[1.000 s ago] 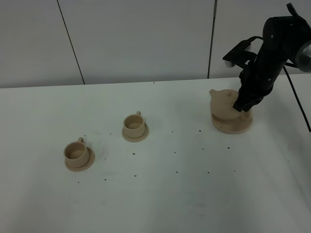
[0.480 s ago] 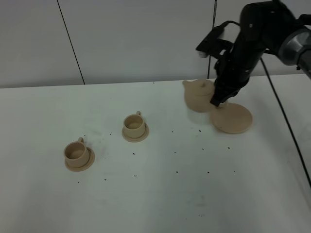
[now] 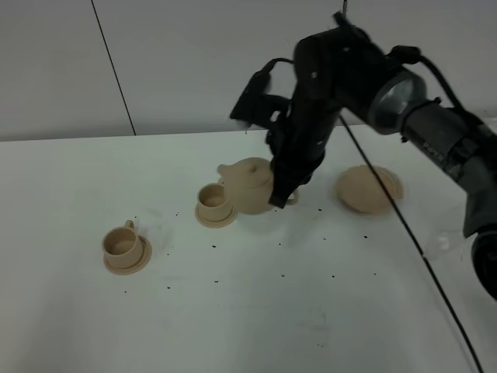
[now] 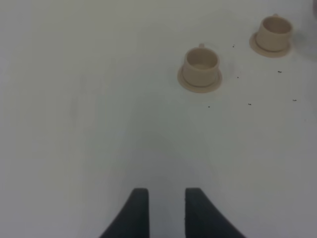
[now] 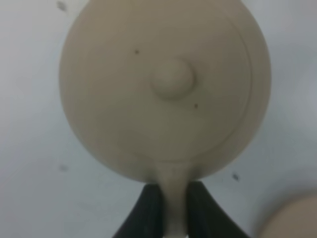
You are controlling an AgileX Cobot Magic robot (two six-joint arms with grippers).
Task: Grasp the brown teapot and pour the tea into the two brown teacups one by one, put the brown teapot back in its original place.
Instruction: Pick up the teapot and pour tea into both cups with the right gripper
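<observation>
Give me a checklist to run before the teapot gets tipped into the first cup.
1. Right hand shut on the brown teapot by its handle: ok.
2. Lid seated on the teapot: ok.
3. Spout over the nearer teacup: cannot tell; it looks close to the rim.
4. Nearer teacup and farther teacup upright on their saucers: ok.
5. Large saucer bare for the return: ok.
6. Tea inside the pot: cannot tell.
</observation>
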